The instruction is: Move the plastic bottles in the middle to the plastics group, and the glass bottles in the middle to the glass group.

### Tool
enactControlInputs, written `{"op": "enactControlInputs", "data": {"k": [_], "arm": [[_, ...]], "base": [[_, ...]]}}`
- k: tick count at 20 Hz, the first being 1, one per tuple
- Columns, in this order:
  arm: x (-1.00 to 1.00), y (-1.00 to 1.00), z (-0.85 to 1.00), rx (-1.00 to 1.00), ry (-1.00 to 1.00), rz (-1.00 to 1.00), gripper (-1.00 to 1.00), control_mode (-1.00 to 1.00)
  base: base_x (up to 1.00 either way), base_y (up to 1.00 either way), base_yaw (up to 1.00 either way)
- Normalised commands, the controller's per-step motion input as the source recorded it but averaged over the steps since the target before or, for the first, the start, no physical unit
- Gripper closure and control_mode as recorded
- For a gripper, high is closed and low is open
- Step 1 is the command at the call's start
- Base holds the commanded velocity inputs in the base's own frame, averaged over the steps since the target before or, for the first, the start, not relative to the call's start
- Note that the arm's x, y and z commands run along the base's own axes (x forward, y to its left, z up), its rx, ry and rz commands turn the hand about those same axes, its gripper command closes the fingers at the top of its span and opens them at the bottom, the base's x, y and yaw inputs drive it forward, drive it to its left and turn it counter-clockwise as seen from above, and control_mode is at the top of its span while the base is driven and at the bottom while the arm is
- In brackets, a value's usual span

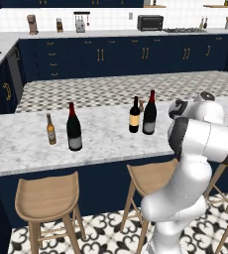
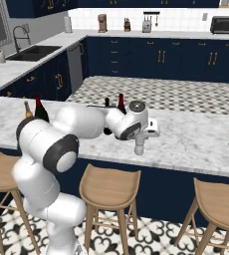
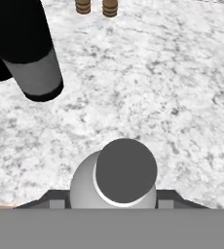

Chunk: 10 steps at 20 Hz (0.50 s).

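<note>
Marble, dark glass and pale wood

The counter point(image 1: 27, 144) is polished grey-veined white marble; the wine bottles point(image 1: 149, 114) are glossy dark glass with matt paper labels, the beer bottle point(image 1: 51, 130) amber glass; the stools point(image 1: 47, 198) smooth light wood; the arm point(image 2: 47, 144) glossy white plastic.

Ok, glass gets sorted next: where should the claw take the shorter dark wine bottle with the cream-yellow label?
By its slim black-topped neck, from the near side: the shorter dark wine bottle stands upright, and the taller red-topped wine bottle crowds its body.
</note>
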Motion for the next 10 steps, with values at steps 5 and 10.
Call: {"op": "enactControlInputs", "data": {"k": [5, 10], "arm": [[-0.52, -0.66, 0.54, 0.07, 0.00, -0.07, 1.00, -1.00], [-0.07, -0.90, 0.12, 0.00, 0.00, -0.14, 1.00, -1.00]], "base": [[0.00, 0.00, 0.00], [0.00, 0.00, 0.00]]}}
